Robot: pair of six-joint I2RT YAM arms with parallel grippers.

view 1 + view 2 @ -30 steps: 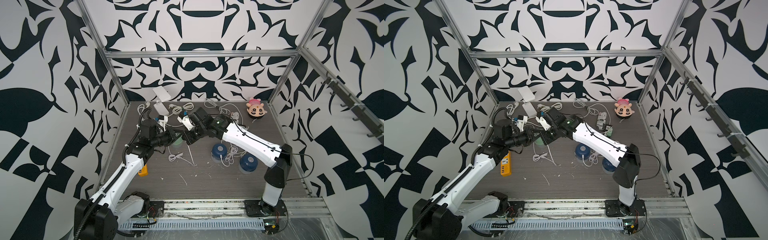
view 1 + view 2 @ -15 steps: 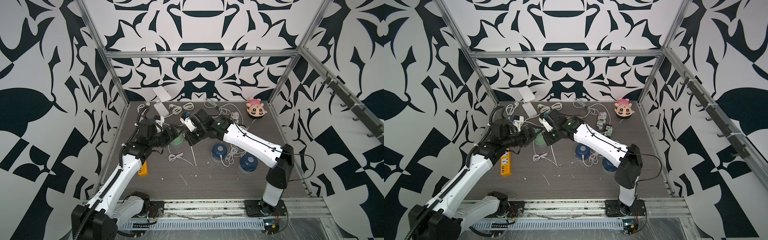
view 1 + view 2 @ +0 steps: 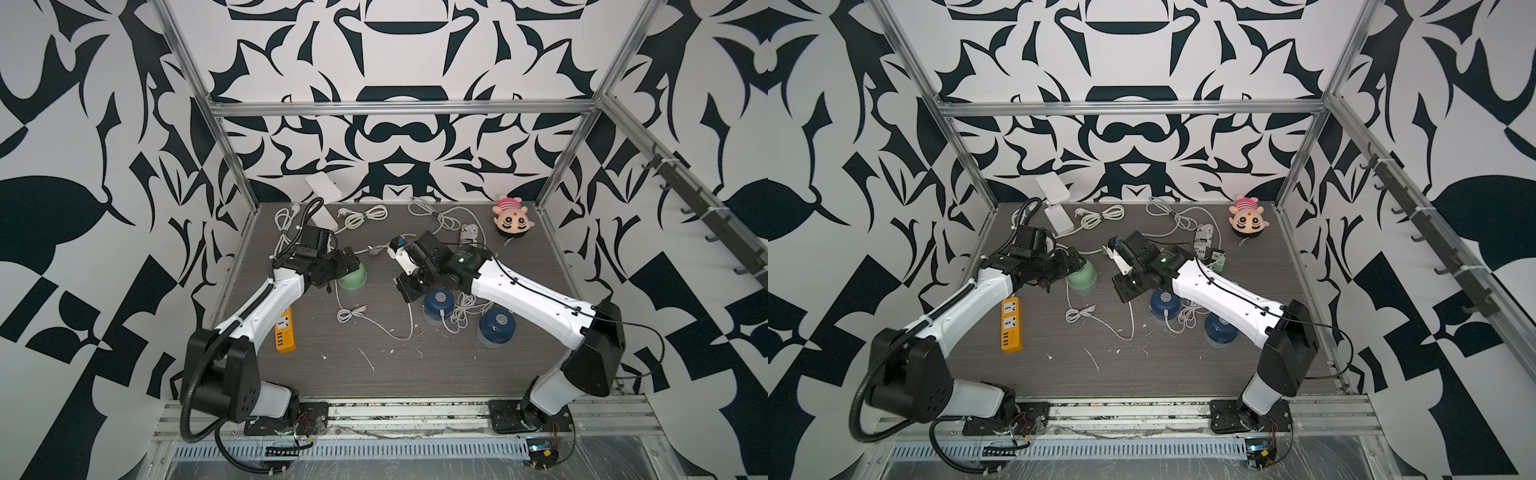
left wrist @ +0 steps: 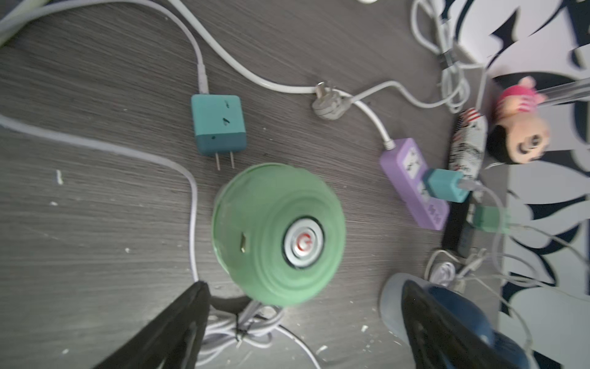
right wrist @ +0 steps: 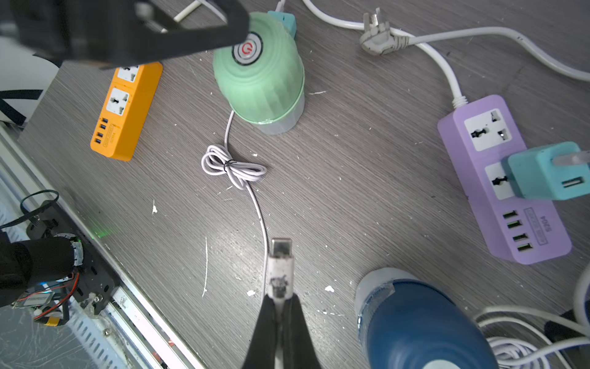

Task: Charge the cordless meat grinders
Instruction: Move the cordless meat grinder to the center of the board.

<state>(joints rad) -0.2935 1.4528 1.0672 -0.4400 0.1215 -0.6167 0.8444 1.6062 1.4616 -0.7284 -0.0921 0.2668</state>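
Mint grinder [image 4: 277, 233] stands free. My right claw [image 5: 281, 300] pinches the cable plug [image 5: 281, 255] tip-forward for insertion; left claw [image 4: 301, 289] gapes, empty.

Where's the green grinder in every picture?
A top view: green grinder left of centre.
A top view: same spot.
Left wrist: dead centre.
Right wrist: it stands near the orange power strip.
Shared landmark: the tied white cable beside it.
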